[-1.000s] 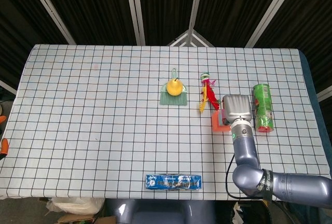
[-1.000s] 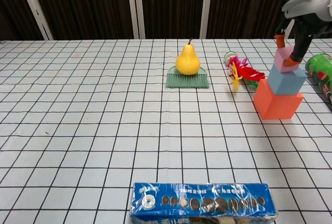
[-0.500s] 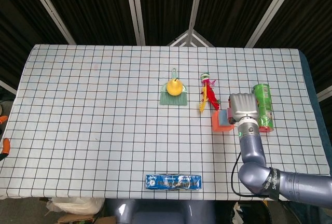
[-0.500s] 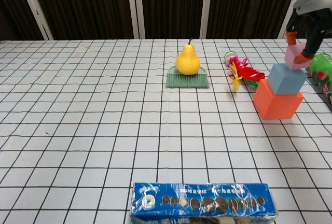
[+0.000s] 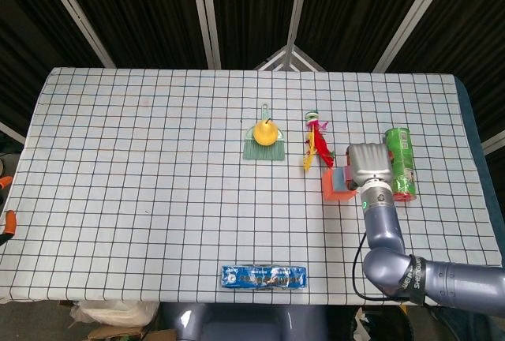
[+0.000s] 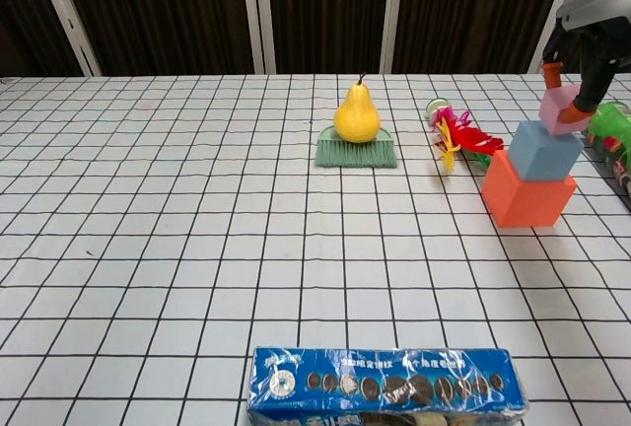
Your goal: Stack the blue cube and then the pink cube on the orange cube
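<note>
Looking down from the head view, the right hand sits over the stack near the right edge of the table, its grey casing covering most of what is beneath. Only part of the orange cube, a sliver of the blue cube and a thin strip of the pink cube show at its left side; the fingers are hidden here. A green can lies just beside the hand toward the right edge. A yellow pear rests on a green brush near the table's middle, with a red and yellow feathered toy between it and the stack. A blue packet lies at the near edge. The left hand's fingertips show at the far left edge.

From the chest view, the orange cube stands on the table with the blue cube on top of it. The pink cube is tilted, pinched between the orange-tipped fingers of the right hand, its lower corner at the blue cube's top right; whether they touch cannot be told.
</note>
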Controlling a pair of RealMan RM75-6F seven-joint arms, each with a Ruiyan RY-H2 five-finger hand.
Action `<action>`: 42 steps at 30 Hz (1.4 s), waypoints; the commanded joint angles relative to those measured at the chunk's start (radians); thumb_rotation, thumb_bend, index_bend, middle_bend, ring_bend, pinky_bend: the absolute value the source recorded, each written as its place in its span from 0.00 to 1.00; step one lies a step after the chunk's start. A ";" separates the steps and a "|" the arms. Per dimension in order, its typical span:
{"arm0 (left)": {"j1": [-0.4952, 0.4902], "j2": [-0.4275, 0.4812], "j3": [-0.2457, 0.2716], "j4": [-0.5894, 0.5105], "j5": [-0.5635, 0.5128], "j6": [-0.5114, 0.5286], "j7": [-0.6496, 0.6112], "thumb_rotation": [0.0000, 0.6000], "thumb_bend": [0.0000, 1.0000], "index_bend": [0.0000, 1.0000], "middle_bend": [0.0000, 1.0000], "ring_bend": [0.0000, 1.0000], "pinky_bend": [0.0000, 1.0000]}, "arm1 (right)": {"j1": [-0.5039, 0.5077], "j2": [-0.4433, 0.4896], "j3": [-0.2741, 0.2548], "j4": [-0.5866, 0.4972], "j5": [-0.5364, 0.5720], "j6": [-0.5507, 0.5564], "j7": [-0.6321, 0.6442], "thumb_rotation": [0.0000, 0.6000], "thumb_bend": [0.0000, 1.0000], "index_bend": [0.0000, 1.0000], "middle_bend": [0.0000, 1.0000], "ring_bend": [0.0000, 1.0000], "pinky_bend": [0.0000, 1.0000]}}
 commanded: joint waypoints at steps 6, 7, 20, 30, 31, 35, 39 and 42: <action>0.001 0.002 -0.001 0.001 -0.001 -0.001 -0.006 1.00 0.58 0.17 0.07 0.00 0.00 | 0.012 -0.009 -0.011 0.012 0.010 -0.003 0.006 1.00 0.49 0.55 1.00 1.00 1.00; 0.001 0.002 -0.001 0.001 -0.001 -0.001 -0.006 1.00 0.58 0.17 0.07 0.00 0.00 | 0.013 -0.010 -0.013 0.014 0.012 -0.004 0.006 1.00 0.49 0.55 1.00 1.00 1.00; 0.001 0.000 0.000 -0.001 -0.001 -0.001 0.001 1.00 0.58 0.17 0.07 0.00 0.00 | 0.018 -0.007 -0.026 0.023 0.011 -0.025 0.030 1.00 0.49 0.55 1.00 1.00 1.00; 0.000 0.001 -0.001 0.000 -0.002 -0.003 0.000 1.00 0.58 0.17 0.07 0.00 0.00 | 0.024 0.007 -0.038 0.023 0.020 -0.056 0.033 1.00 0.49 0.31 1.00 1.00 1.00; 0.001 0.001 -0.001 0.000 -0.002 -0.002 0.000 1.00 0.58 0.17 0.07 0.00 0.00 | 0.025 0.009 -0.039 0.022 0.022 -0.059 0.033 1.00 0.49 0.27 1.00 1.00 1.00; 0.001 0.002 -0.001 -0.001 -0.003 -0.001 -0.001 1.00 0.58 0.17 0.07 0.00 0.00 | 0.029 0.015 -0.043 0.019 0.026 -0.067 0.033 1.00 0.49 0.19 1.00 1.00 1.00; 0.002 0.002 -0.001 -0.001 -0.001 0.000 -0.001 1.00 0.58 0.17 0.07 0.00 0.00 | 0.033 0.024 -0.048 0.014 0.032 -0.076 0.031 1.00 0.49 0.15 1.00 1.00 1.00; 0.001 0.002 -0.001 -0.001 -0.001 -0.002 -0.001 1.00 0.58 0.17 0.07 0.00 0.00 | 0.037 0.035 -0.055 0.004 0.042 -0.087 0.024 1.00 0.48 0.15 1.00 1.00 1.00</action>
